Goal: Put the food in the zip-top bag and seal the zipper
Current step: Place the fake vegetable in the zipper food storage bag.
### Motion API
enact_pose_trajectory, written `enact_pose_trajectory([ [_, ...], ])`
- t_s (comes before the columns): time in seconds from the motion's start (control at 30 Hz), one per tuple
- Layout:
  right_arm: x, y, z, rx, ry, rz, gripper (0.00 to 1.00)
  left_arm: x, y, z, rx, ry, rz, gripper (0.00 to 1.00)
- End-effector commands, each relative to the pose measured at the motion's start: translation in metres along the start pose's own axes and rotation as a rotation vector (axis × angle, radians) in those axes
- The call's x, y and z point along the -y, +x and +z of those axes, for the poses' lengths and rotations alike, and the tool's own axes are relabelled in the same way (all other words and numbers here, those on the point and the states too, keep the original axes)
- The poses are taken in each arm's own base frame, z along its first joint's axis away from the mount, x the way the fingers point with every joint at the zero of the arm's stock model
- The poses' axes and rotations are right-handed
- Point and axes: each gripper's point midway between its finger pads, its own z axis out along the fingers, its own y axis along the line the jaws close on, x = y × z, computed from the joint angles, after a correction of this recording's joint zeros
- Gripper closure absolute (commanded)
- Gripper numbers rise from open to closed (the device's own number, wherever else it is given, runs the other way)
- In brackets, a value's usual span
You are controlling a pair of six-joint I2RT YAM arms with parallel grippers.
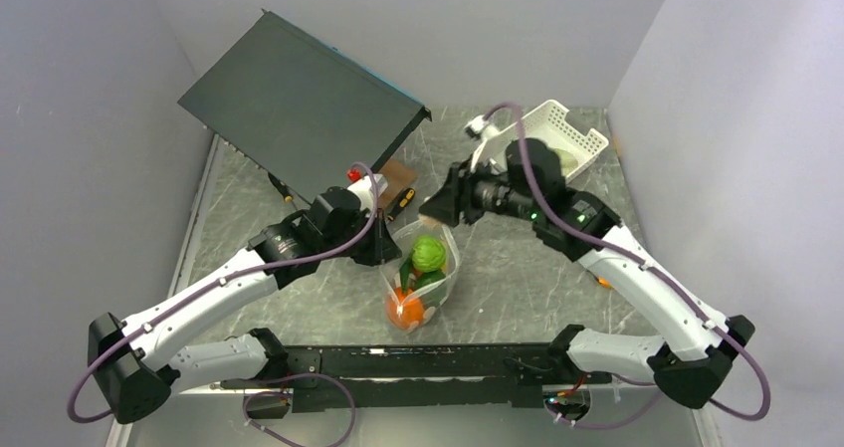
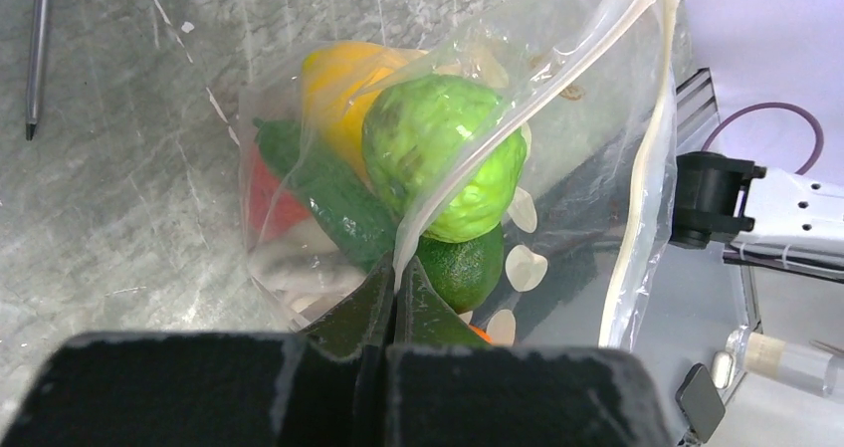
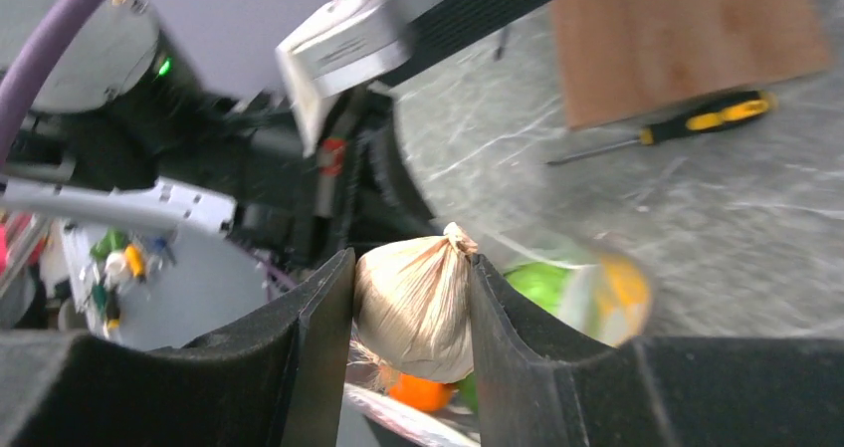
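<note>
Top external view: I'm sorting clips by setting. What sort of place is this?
Probably a robotics lab cell: plain pale walls box in a grey marbled tabletop, with two white robot arms bolted along its near edge.

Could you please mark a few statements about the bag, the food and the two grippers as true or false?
1. The left gripper is shut on the edge of the zip-top bag. True.
2. The right gripper is empty. False: it holds the pale beige piece.
3. A light green piece sits inside the bag. True.
4. The zipper is sealed. False: the mouth gapes open.
5. The screwdriver lies on the wooden board. False: it lies on the table beside it.
</note>
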Motion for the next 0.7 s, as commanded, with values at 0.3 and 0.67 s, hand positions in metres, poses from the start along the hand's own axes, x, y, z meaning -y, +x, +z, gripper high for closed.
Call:
enact_pose_trajectory([
  [0.3, -0.047, 0.090, 0.042, -0.071, 0.033, -0.117, 0.90, 0.007, -0.008, -0.014, 0.094, 0.058, -0.050, 1.00],
  [0.67, -0.034, 0.116, 0.052, -0.143, 0.144, -0.202, 0.39, 0.014, -0.009, -0.017, 0.092, 0.082, -0.064, 1.00],
])
